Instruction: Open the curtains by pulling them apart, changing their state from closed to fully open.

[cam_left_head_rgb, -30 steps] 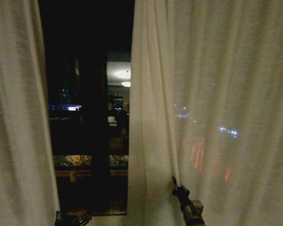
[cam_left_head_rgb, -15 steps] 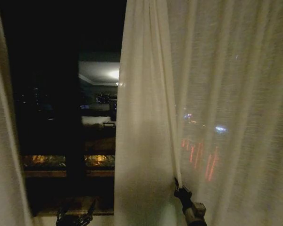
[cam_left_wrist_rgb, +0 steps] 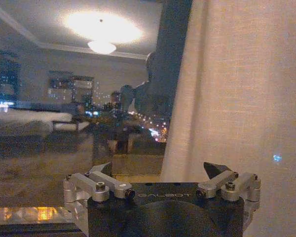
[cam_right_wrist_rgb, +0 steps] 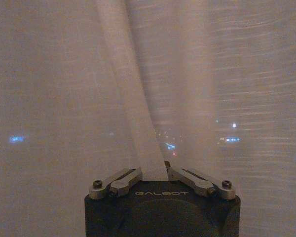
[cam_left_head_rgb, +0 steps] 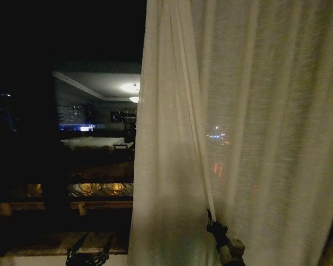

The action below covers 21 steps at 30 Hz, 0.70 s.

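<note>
Sheer curtains (cam_left_head_rgb: 255, 138) pinched in right gripper (cam_left_head_rgb: 211, 220)

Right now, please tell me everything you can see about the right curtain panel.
The right curtain panel is sheer cream-white woven fabric hanging in vertical pleats; city lights glow faintly through it. It covers the right side of the window, its inner edge gathered into a taut fold running down to the right gripper, which pinches it low. The dark glass beside it is uncovered.

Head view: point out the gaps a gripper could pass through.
Open gap lies left of the curtain panel, in front of the dark window glass, where the left gripper hangs with jaws spread. Crowded on the right: the right gripper pinches a pleat there.
</note>
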Motion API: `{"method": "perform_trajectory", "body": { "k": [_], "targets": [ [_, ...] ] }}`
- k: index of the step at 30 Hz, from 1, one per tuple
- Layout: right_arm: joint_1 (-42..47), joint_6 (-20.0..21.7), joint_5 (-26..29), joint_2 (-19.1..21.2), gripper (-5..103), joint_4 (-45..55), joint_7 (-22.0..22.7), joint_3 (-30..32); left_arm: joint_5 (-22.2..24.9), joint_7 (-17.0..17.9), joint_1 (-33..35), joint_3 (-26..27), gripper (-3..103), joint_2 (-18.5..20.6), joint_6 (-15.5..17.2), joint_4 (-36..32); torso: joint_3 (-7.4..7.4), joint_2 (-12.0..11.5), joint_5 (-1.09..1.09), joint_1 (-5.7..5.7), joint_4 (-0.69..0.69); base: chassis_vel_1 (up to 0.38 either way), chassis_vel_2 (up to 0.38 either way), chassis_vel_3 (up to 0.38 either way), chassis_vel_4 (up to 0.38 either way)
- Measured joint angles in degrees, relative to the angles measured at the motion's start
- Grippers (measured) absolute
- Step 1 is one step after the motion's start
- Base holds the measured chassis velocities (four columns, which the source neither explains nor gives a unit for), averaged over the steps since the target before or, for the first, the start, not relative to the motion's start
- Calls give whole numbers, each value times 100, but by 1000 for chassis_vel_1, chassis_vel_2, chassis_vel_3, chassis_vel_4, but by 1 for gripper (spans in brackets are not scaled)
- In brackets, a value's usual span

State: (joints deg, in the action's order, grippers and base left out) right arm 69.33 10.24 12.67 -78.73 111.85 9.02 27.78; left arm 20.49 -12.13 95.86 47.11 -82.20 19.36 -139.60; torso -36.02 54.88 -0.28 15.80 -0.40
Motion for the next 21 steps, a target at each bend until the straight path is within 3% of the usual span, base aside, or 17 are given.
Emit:
{"method": "perform_trajectory", "body": {
  "k": [8, 15, 21],
  "targets": [
    [131, -185, -90, 3, 0, -34, 6, 15, 1, -12, -8, -19, 100, -7, -6, 22, -2, -1, 7, 3, -2, -245, -267, 261, 226],
    [117, -181, -94, -2, 0, -51, 12, -26, -1, -5, -16, -11, 100, 4, -27, 58, 0, 0, -2, 2, 1, -9, -19, 42, 30],
    [72, -187, -107, -1, 0, -114, 12, -47, -2, -5, -27, -8, 100, 14, -41, 83, -1, 0, 4, 1, 0, 0, 0, 0, 0]
  ]
}}
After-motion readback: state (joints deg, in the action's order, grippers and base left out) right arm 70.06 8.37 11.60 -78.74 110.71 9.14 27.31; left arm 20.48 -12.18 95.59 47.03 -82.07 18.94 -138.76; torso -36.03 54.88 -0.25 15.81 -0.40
